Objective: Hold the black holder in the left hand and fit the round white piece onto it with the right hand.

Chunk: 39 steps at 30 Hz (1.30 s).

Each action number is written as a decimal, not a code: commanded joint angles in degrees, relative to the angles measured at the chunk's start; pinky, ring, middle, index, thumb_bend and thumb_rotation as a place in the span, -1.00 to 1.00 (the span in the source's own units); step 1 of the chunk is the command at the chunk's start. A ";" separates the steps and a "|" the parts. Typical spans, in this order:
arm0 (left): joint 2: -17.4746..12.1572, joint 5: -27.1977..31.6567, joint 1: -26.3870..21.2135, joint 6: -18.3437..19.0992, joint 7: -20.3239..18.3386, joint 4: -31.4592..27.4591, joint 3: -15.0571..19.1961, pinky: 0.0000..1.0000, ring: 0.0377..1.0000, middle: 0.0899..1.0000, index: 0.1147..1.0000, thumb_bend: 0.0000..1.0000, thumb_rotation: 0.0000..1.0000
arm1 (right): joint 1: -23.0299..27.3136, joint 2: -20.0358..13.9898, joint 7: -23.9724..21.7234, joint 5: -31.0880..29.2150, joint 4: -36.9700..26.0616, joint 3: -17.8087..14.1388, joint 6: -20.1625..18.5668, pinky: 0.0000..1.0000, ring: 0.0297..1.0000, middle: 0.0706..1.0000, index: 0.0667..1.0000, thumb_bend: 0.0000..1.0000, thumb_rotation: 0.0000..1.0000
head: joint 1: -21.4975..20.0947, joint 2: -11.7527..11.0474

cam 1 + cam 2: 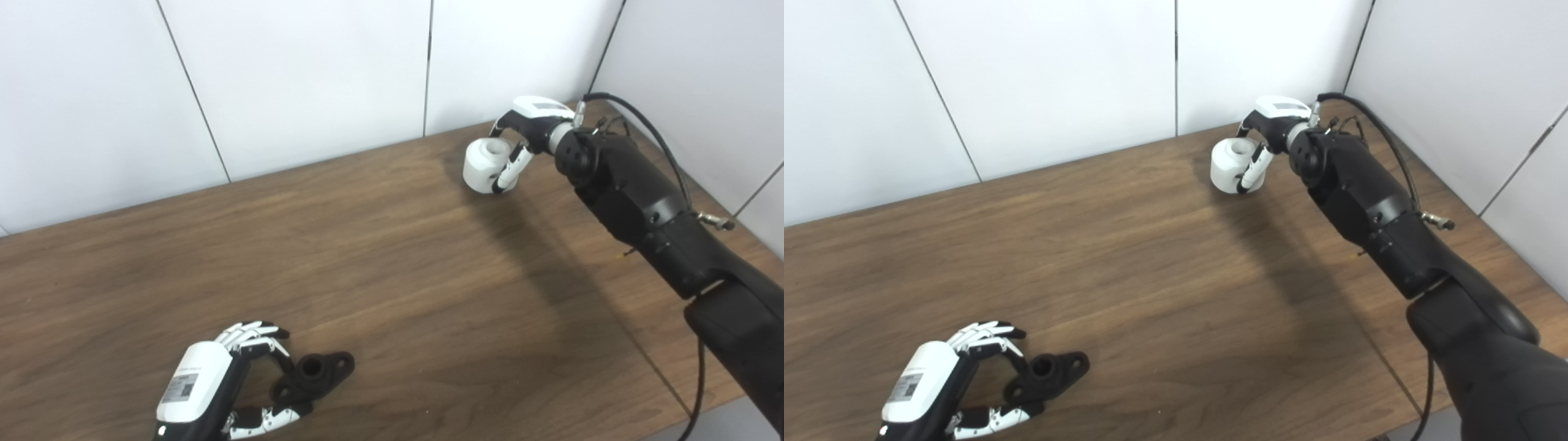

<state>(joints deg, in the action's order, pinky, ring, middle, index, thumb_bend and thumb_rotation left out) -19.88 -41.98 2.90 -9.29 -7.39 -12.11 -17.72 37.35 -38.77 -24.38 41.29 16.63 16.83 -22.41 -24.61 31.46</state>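
White wall panels enclose the far and right sides of one wooden table (380, 257), which carries two task parts and two robot hands.

Part count: one black holder (313, 375), one round white piece (484, 164).

Black holder: located near the front-left edge of the table. It shows a raised central hub with a bore and a flat flange with a smaller hole at its right end. Its base appears to rest on the table surface.

Left hand (214, 383): positioned at the left end of the holder. The fingers (254, 334) curl over from the far side and the thumb (272, 418) reaches in from the near side, both meeting the holder's left portion. The hand is closed around the holder.

Round white piece: located at the far right of the table, near the wall corner, well apart from the holder. It is a short cylinder with a recess in its top face, tilted slightly.

Right hand (1268, 131): wrapped around the white piece from the right, fingers clamped on its side. Whether the piece touches the table cannot be determined.
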 commanded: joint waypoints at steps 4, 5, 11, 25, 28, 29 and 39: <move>-1.65 -1.41 2.07 3.57 -3.21 1.79 0.30 0.67 0.63 0.48 -0.16 0.04 -0.91 | 3.16 -1.49 0.94 0.63 -1.34 -0.86 0.35 1.00 0.96 0.75 0.33 0.68 -0.57 | -0.03 0.04; -1.63 -1.28 2.10 3.52 -3.15 1.84 0.36 0.67 0.64 0.48 -0.16 0.04 -0.91 | 3.12 -1.44 0.94 0.60 -1.38 -0.90 0.26 1.00 0.96 0.75 0.33 0.67 -0.58 | -0.03 0.04; -1.69 -1.28 2.09 3.06 -2.74 2.17 0.39 0.67 0.63 0.47 -0.16 0.04 -0.91 | 2.91 -1.48 1.18 0.39 -1.81 -1.19 0.43 0.97 0.96 0.75 0.32 0.66 -0.59 | -0.03 0.04; -1.63 -1.12 2.29 3.86 -3.54 1.42 0.47 0.67 0.64 0.48 -0.16 0.04 -0.91 | 3.15 -2.21 1.51 0.70 -1.59 -1.43 0.88 0.96 0.94 0.72 0.28 0.63 -0.62 | -0.10 0.14; -1.64 -1.05 2.26 3.88 -3.64 1.42 0.46 0.67 0.64 0.48 -0.16 0.04 -0.91 | 3.32 -2.60 1.10 1.22 -1.57 -0.97 1.15 0.97 0.94 0.72 0.29 0.62 -0.59 | -0.30 0.17; -1.62 -1.03 2.27 3.96 -3.72 1.38 0.46 0.68 0.64 0.48 -0.16 0.04 -0.91 | 3.36 -2.69 1.02 1.32 -1.55 -0.86 1.28 0.98 0.94 0.72 0.29 0.62 -0.58 | -0.30 0.17; -1.56 -0.94 2.40 3.78 -3.72 1.23 0.58 0.67 0.64 0.48 -0.16 0.04 -0.91 | 3.39 -2.84 0.85 1.68 -1.57 -0.44 1.70 0.98 0.92 0.71 0.28 0.61 -0.56 | -0.34 0.18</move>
<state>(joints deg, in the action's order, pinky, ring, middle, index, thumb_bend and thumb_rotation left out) -19.88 -42.06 2.98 -9.29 -7.65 -12.28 -17.38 37.35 -39.29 -24.39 41.90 16.48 16.92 -22.08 -24.87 31.64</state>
